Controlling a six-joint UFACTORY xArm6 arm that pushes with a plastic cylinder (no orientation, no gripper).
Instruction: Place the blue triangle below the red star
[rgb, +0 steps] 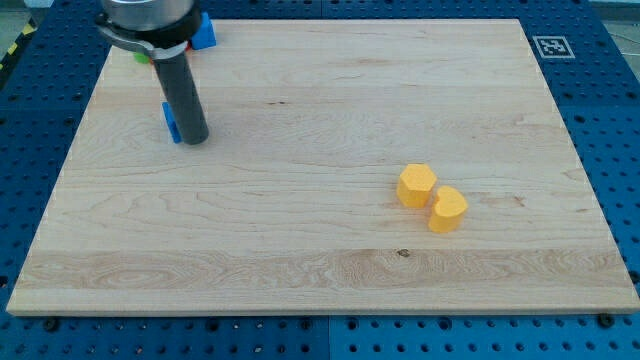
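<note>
1. Camera view: a pale wooden board (330, 160) lies on a blue perforated table (40, 120), which shows on all sides of the board. A black-and-white marker tag (552, 46) sits at the board's corner at the view's top right.
2. My tip (194, 140) rests on the board towards the view's top left. It is a plain rod with nothing to open or close, and it holds nothing.
3. A blue block (171, 120) shows just at the view's left of my tip, touching or nearly touching the rod. Most of it is hidden, so I cannot tell its shape or confirm it as the blue triangle.
4. A second blue block (206, 32) sits near the board's top edge, partly behind the arm's housing. A sliver of green (143, 55) and a bit of red (190, 46) peek out under the housing; their shapes cannot be made out, and the red star cannot be confirmed.
5. A yellow hexagon block (416, 186) and a yellow heart-like block (448, 209) lie touching each other at the view's right of centre, well apart from my tip.
6. The board's middle and its lower part are bare wood.
</note>
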